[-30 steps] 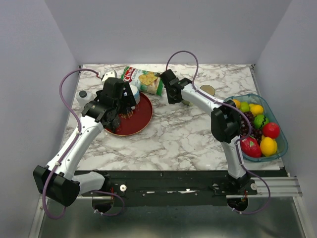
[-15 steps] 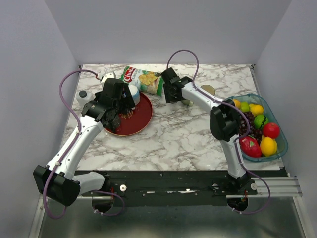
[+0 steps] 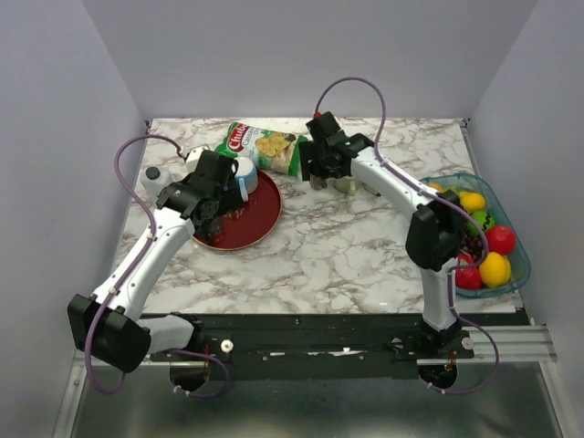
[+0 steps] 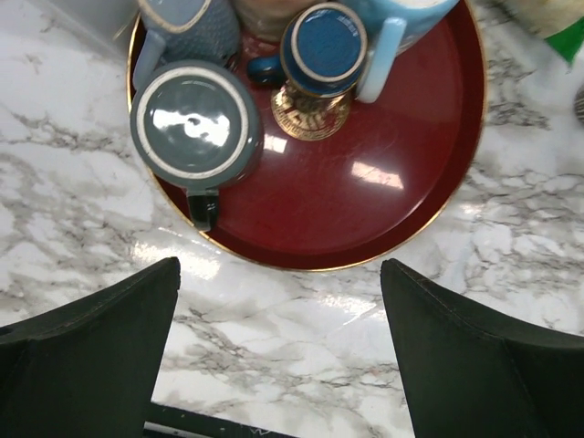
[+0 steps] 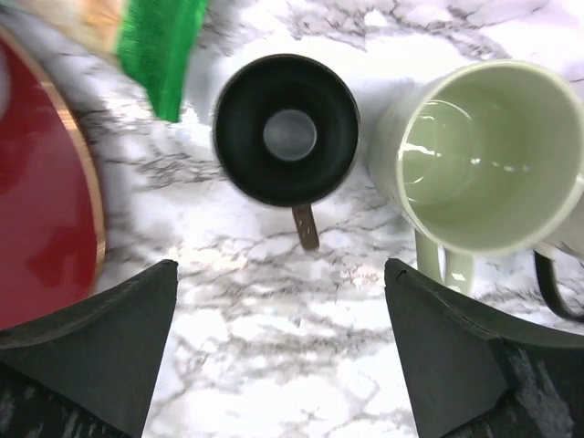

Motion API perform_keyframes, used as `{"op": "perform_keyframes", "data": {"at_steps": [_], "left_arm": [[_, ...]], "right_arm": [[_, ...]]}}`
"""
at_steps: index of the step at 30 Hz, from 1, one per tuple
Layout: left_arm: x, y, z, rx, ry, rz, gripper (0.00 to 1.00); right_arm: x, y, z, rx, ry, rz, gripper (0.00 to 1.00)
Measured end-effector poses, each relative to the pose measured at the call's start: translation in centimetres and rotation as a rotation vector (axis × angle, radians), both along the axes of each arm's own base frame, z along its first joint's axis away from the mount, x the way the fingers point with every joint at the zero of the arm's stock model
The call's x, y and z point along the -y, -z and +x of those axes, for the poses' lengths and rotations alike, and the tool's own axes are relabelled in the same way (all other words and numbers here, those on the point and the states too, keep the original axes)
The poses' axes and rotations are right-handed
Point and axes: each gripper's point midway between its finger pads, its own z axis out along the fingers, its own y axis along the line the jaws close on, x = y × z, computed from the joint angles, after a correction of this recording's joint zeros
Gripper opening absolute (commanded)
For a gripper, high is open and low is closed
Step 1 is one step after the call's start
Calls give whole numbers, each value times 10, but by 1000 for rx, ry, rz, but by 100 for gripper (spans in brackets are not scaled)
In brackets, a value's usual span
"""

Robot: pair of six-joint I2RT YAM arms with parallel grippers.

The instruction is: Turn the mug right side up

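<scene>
1. Hovering straight above the dark mug [image 5: 287, 132], the right gripper [image 5: 281, 301] has its fingers spread wide and holds nothing; the mug stands mouth up on the marble table [image 5: 274, 392], just beside a pale green mug [image 5: 479, 155], so the turn looks done
2. The left gripper [image 4: 278, 301], also spread wide and empty, hangs over the red tray [image 4: 383, 182], where a grey mug [image 4: 194, 123] sits bottom up, perhaps the next candidate

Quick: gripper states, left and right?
Left gripper: open, empty.
Right gripper: open, empty, above the black mug.
</scene>
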Motion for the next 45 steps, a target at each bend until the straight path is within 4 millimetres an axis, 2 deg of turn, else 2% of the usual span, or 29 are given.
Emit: {"op": "perform_keyframes", "data": {"at_steps": [5,7,9,13,18,23,29,31,36,39,45], "left_arm": [[-12,33,-11,-113,-47,53,99],[-20,47,-14,-152,-64,68,98],[-28,58,-17,-186,-84,75,94],[-42,78,-16,-241,-106,88,86],[-39,107,-10,-295,-55,99,75],[-35,127,-2,-329,-6,111,69],[-38,136,7,-332,2,124,67],[-39,137,9,-332,2,126,61],[-42,138,9,-334,-5,127,56],[-42,140,9,-327,-9,122,51],[-41,141,9,-283,-21,90,33]], "right_arm": [[2,-73,-18,100,-21,125,100],[4,-94,-28,130,-30,171,99],[6,-106,-38,142,-38,204,95],[10,-101,-52,113,-50,232,89],[11,-85,-61,58,-59,244,86],[13,-88,-62,55,-59,258,85],[17,-91,-63,56,-50,269,85],[18,-90,-62,55,-47,270,85],[19,-87,-63,46,-41,271,85],[19,-87,-63,46,-41,271,84],[19,-87,-63,46,-41,271,84]]}}
